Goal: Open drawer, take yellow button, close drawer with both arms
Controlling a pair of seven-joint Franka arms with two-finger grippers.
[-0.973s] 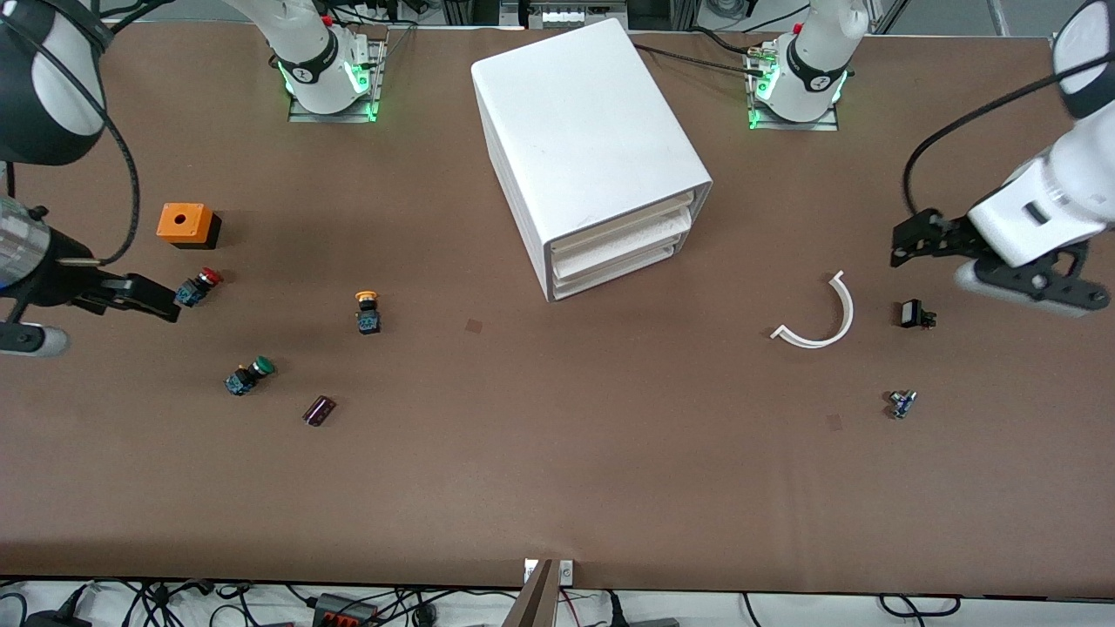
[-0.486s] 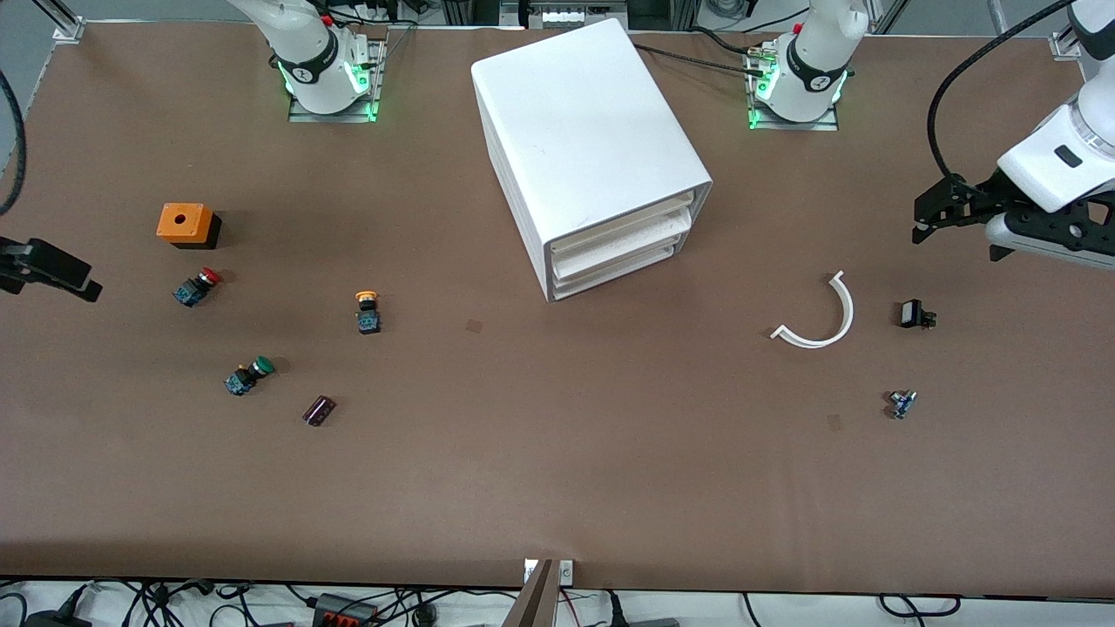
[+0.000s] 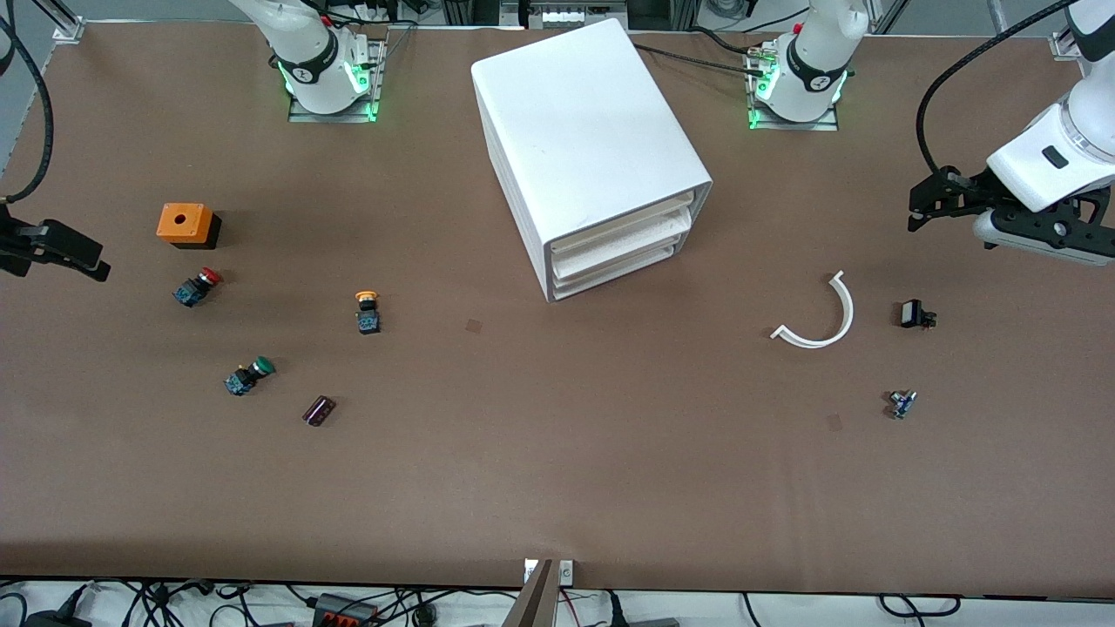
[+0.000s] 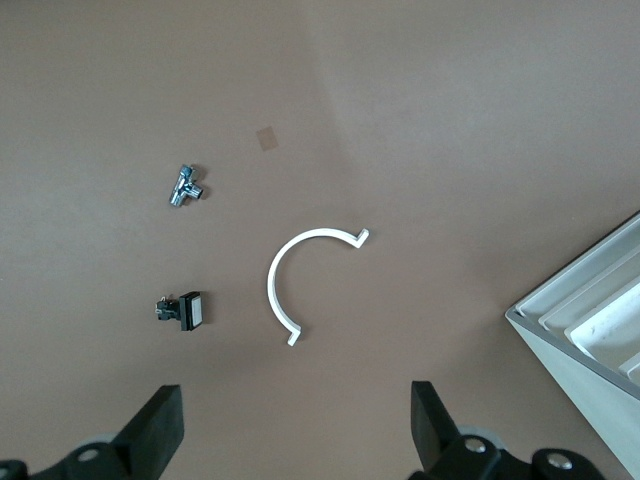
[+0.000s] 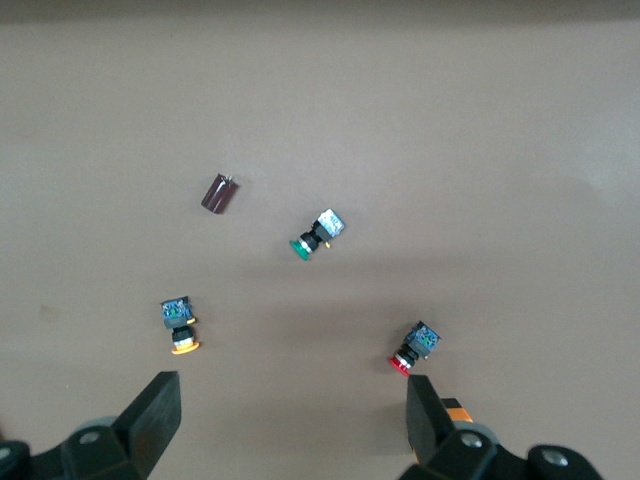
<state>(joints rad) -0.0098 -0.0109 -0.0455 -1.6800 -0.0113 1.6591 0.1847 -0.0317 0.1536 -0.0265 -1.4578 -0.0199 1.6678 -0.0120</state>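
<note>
Button [image 3: 368,312]: lies on its side on the brown table [image 3: 557,470], toward the right arm's end; its long axis runs roughly toward and away from the front camera, orange cap at the end nearer the robots' bases, black and blue body at the end nearer the camera.
Room around the button: bare table on all sides; the red-capped button [image 3: 195,286], the green-capped button [image 3: 247,375] and a small dark cylinder [image 3: 319,410] lie well apart from it.
Drawer [image 3: 620,228]: topmost of three in the white cabinet [image 3: 585,148], pushed in flush; the cabinet's front faces the camera, turned somewhat toward the left arm's end, with open table in front of it.
Right gripper [image 3: 54,250]: up over the table's edge at the right arm's end, near the orange box [image 3: 184,223]; fingers [image 5: 150,415] spread wide, nothing between them.
Left gripper [image 3: 936,198]: up over the left arm's end of the table, fingers [image 4: 156,430] spread wide, holding nothing.
Below the left gripper: a white curved strip [image 3: 821,315], a small black part [image 3: 915,314] and a small metal fitting [image 3: 902,403], each apart from the others.
</note>
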